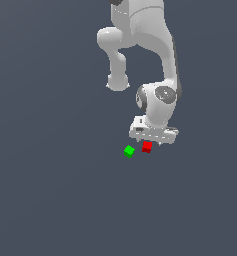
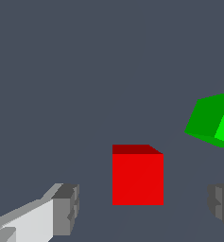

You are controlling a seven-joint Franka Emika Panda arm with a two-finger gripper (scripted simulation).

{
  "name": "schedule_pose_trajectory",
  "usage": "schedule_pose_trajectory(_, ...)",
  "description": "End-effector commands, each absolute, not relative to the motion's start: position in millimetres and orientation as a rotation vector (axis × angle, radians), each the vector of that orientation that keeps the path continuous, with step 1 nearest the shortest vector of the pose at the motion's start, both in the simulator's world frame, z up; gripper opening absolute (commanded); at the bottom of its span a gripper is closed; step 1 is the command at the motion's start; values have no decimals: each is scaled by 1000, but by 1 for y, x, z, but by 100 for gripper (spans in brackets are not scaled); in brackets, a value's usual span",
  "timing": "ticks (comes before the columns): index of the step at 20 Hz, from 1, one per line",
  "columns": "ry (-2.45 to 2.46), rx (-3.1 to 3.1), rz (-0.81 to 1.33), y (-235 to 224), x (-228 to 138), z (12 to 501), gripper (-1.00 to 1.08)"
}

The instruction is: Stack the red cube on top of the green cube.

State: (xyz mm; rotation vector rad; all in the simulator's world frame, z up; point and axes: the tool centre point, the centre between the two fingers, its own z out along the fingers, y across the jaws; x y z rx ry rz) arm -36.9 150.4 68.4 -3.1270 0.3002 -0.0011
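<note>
Red cube: sits between spread fingers of gripper, ungrasped. Green cube: just beside. Risk: a finger may nudge it during closing.

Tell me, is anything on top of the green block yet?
No. The green cube has nothing on top; its upper face shows bare. The red cube sits beside it on the floor, apart, between the fingers of the open gripper. What's underneath either cube is the floor.

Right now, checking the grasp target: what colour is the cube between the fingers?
Red cube, clearest in the wrist view.
</note>
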Motion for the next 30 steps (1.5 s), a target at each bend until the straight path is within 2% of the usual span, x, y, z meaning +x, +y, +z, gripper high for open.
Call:
schedule_pose_trajectory(1,300,-3127,0,150,-37,64,100)
schedule_pose_trajectory(15,300,-3127,0,149,-37,20,100)
schedule_pose_trajectory(16,300,-3127,0,149,-37,20,-100)
schedule_pose_trajectory(30,298,-3127,0,150,-37,25,-100)
